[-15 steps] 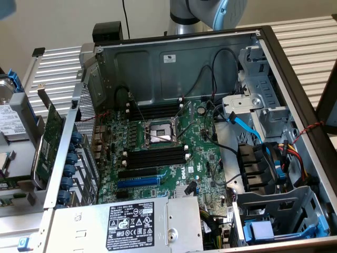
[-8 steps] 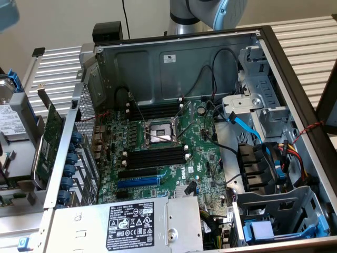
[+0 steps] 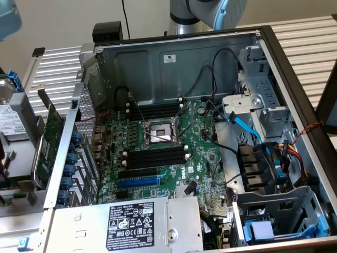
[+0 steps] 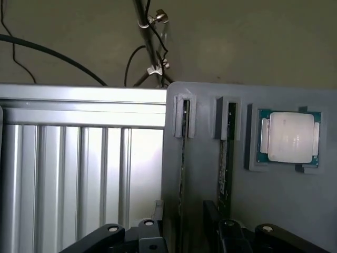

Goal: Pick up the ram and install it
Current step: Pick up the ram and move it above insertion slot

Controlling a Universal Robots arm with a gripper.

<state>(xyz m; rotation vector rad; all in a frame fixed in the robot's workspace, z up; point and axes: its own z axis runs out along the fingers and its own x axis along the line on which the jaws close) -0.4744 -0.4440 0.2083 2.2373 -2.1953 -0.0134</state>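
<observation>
Two ram sticks stand on edge in a grey holder tray [image 4: 284,211]: one ram [image 4: 184,158] nearer the tray's edge and a second ram [image 4: 225,158] beside it. My gripper [image 4: 188,240] hovers above the tray, open, with its black fingers [image 4: 150,237] either side of the first stick and nothing between them. In the exterior view the open computer case shows the motherboard [image 3: 200,158] with black memory slots [image 3: 156,156] and a further bank [image 3: 156,111] on either side of the processor socket [image 3: 158,134]. The arm [image 3: 210,13] rises behind the case.
A processor chip [image 4: 288,138] sits in the tray next to the sticks. Ribbed metal table surface [image 4: 79,179] lies beside the tray. A green expansion card [image 3: 50,137] and a hard drive [image 3: 10,124] lie at the exterior view's left. Cables [image 3: 247,129] and drive cages crowd the case's right side.
</observation>
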